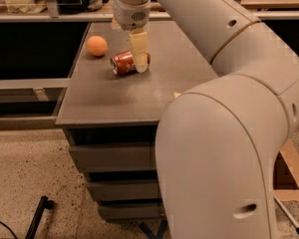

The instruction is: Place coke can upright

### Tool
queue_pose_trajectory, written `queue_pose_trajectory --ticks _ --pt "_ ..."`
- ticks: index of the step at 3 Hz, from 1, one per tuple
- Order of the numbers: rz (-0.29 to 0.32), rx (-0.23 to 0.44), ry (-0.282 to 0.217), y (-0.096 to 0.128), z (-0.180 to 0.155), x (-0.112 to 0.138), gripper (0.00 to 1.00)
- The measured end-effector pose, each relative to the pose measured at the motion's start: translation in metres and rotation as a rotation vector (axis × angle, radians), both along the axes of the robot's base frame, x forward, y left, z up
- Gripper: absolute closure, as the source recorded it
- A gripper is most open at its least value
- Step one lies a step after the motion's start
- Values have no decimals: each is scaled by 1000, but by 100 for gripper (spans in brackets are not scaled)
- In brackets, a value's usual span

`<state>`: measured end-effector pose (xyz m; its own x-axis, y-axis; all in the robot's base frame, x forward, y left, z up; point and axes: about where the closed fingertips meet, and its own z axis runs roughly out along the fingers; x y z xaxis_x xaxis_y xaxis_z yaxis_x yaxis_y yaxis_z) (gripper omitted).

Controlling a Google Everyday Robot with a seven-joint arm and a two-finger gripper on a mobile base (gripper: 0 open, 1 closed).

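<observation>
1. The gripper (pixel 139 58) hangs low over the desk (pixel 114 99), seemingly lined up to grab; clenched or not, I cannot tell.
2. The can (pixel 122 63) lies tipped over, partly behind it.

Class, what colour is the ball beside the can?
The ball is orange, camera view; gripper hangs over the coke can.

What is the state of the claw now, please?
Claw: down at the can, which lies on its side on the table; open, closed or holding cannot be told.
</observation>
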<state>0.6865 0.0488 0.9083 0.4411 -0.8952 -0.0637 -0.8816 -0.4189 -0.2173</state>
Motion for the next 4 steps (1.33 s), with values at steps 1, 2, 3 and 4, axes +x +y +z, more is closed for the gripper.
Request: queue_pose_trajectory --ticks 1,2,3,4 --pt "-31 49 20 15 -30 11 0" --pt "-29 60 13 18 -32 15 0" --pt "-30 81 24 16 -42 22 0" --pt "-42 81 45 14 -55 30 0"
